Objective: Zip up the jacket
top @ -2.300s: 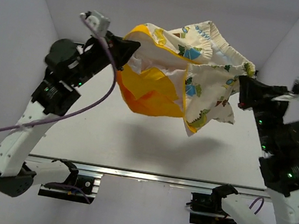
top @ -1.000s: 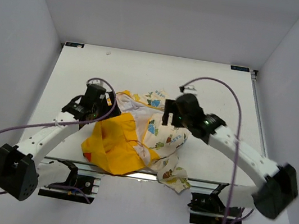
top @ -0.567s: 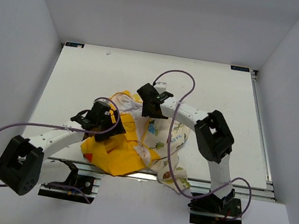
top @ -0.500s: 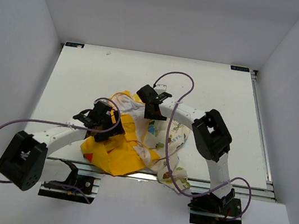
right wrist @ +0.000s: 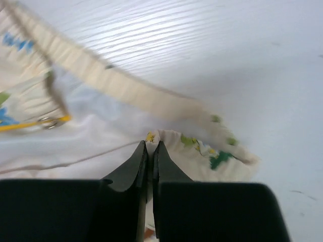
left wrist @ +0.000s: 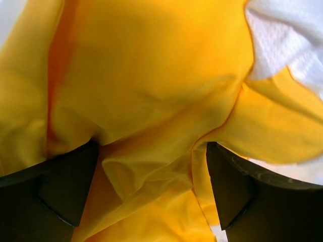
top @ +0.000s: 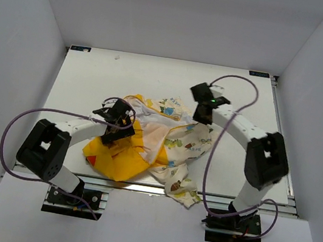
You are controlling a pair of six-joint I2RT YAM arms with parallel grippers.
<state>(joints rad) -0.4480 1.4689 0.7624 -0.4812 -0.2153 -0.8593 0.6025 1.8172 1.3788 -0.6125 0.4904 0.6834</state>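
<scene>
The jacket (top: 174,140) lies crumpled on the table's front middle, with cream printed fabric on the right and the yellow hood and lining (top: 114,155) on the left. My right gripper (top: 202,113) is at the jacket's far right edge. In the right wrist view the right gripper (right wrist: 150,147) is shut on a fold of the gathered cream hem (right wrist: 151,103). A small metal piece on a yellow strip (right wrist: 48,121) shows at the left of that view. My left gripper (top: 114,127) is open, pressed down over the yellow lining (left wrist: 151,80), with fabric bunched between its fingers (left wrist: 229,184).
The white table (top: 95,74) is walled in on three sides. A metal rail (top: 139,186) runs along the front edge, and the jacket's lower corner (top: 180,191) hangs over it. Purple cables (top: 23,120) loop from both arms.
My right gripper has moved right and toward the back and shut on the jacket's cream hem, pulling the fabric that way. My left gripper stays open on the yellow lining.
</scene>
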